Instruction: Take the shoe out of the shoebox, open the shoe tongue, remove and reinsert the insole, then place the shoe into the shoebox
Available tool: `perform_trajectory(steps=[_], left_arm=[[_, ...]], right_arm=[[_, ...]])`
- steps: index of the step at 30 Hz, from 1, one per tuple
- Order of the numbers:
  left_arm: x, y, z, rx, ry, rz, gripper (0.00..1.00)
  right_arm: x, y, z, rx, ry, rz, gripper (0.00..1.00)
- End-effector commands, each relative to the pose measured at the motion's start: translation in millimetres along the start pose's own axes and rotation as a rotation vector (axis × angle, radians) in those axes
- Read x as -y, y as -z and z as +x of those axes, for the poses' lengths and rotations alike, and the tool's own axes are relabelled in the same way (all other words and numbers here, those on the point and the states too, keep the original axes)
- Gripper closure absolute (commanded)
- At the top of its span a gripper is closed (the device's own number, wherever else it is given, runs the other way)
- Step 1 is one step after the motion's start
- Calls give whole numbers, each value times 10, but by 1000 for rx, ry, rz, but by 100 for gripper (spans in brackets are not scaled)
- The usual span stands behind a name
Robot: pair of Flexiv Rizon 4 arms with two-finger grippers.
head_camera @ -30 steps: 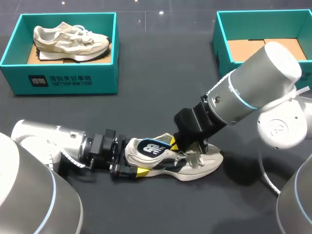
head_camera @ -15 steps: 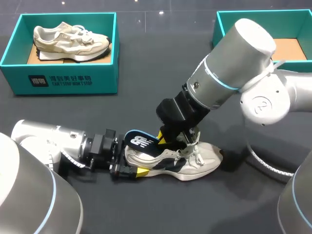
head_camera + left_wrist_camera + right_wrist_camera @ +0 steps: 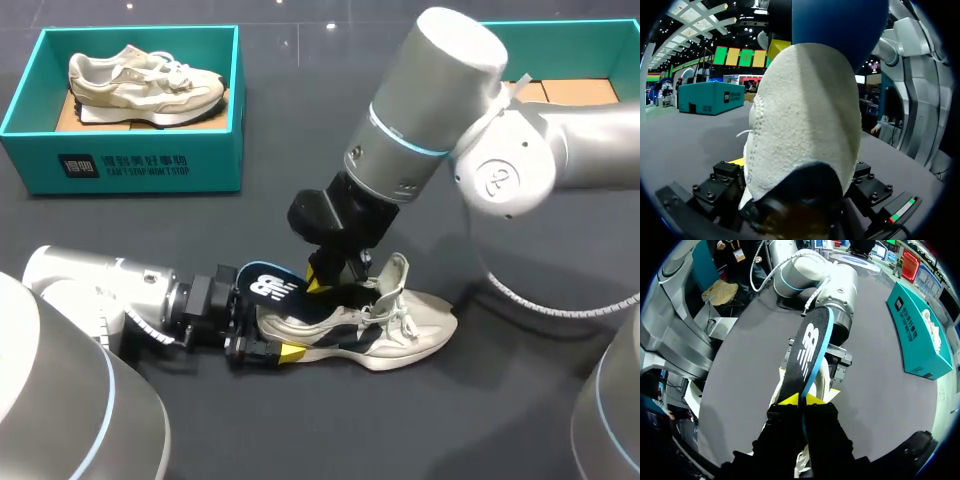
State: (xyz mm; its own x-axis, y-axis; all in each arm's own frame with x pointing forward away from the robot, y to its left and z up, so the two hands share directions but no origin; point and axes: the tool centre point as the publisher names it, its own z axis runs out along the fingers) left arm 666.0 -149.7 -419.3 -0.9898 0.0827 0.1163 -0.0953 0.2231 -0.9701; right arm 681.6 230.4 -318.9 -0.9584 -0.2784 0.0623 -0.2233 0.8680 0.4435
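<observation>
Insole rising, in R hand.

the right gripper, pinched on the insole, has travelled left along the shoe and lifted a little. the insole's heel end, earlier lying inside the shoe, now sticks out past the heel collar on the left, tilted upward. the tongue, earlier under the gripper, now stands uncovered. the right arm has swung left and far.
</observation>
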Motion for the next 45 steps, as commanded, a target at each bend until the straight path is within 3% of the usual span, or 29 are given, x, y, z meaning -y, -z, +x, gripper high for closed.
perform_trajectory(steps=[1,4,6,7,8,13,18,32,36,45], left_arm=[[2,-6,2,1,0,-1,100],[2,-6,2,1,0,-1,100],[2,-6,2,1,0,-1,100],[2,-6,2,1,0,-1,100],[2,-6,2,1,0,-1,100],[2,-6,2,1,0,-1,100],[2,-6,2,1,0,-1,100],[2,-6,2,1,0,-1,100],[2,-6,2,1,0,-1,100],[2,-6,2,1,0,-1,100]], right_arm=[[-48,-21,-22,-7,-30,45,59],[-62,5,-22,-12,-59,66,47],[-68,25,-22,-24,-91,84,25],[-70,34,-25,-29,-106,91,9],[-72,46,-27,-34,-116,95,0],[-96,117,-28,-59,-159,114,0],[-91,172,-30,-87,-188,53,0],[-91,172,-30,-87,-188,53,0],[-159,192,-25,-117,-267,-20,0],[-166,160,60,-135,-346,-91,1]])
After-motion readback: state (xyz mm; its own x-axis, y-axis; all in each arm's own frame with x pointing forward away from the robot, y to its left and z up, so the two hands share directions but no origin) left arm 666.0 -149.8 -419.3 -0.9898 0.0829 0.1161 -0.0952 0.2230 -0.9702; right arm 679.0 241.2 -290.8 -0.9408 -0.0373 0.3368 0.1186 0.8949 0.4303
